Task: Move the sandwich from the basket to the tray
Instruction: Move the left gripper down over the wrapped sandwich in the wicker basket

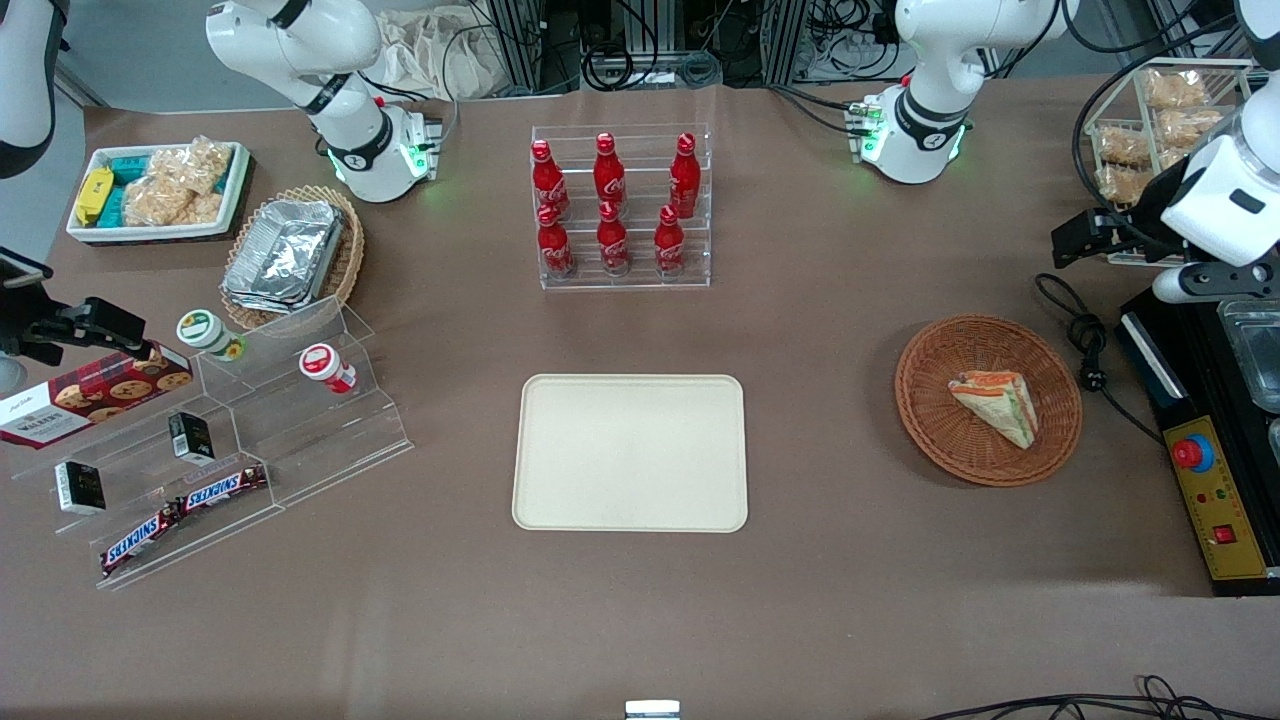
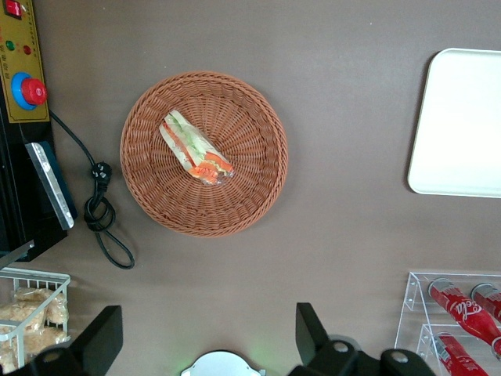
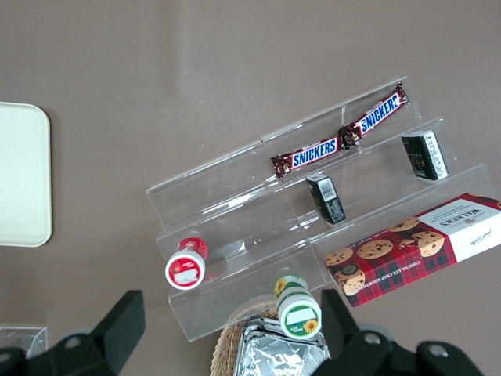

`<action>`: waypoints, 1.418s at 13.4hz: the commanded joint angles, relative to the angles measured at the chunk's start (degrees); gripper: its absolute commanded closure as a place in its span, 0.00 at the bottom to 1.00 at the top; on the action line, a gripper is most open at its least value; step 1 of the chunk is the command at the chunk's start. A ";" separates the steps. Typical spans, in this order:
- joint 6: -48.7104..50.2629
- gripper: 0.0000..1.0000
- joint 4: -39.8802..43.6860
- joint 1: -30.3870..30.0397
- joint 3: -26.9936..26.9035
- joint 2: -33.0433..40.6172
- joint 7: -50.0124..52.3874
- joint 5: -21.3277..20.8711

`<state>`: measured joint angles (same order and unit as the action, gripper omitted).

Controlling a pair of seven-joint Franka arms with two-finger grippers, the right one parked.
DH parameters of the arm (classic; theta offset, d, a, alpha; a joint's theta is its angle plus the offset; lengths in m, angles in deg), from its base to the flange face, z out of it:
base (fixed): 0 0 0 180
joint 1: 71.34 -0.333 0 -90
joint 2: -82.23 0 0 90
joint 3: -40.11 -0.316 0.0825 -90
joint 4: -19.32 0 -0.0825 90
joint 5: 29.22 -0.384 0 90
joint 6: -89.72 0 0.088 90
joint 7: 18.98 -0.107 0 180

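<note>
The brown table (image 1: 820, 420) carries the tray (image 1: 630, 452), the basket (image 1: 935, 390) (well apart), and a cola-bottle rack (image 1: 620, 205); the gripper (image 2: 207, 333) hangs open above it.

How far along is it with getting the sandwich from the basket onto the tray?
Nothing is done yet. The sandwich lies in the basket and the tray holds nothing. The gripper is open, high above the table, nearer to the front camera than the basket. Still to do: descend, grasp, lift, carry to the tray, release.
</note>
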<state>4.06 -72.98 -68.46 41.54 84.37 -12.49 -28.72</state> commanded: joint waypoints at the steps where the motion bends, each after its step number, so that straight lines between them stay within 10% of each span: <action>1: 1.11 0.01 1.86 0.82 -0.29 -1.00 -0.26 -0.05; 7: -2.03 0.01 -3.56 -2.08 -0.47 -2.84 12.66 3.90; 19: -41.86 0.01 -26.62 -4.28 -2.04 -16.45 35.85 -1.64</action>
<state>-35.78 -100.01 -72.49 40.04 69.94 19.62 -29.20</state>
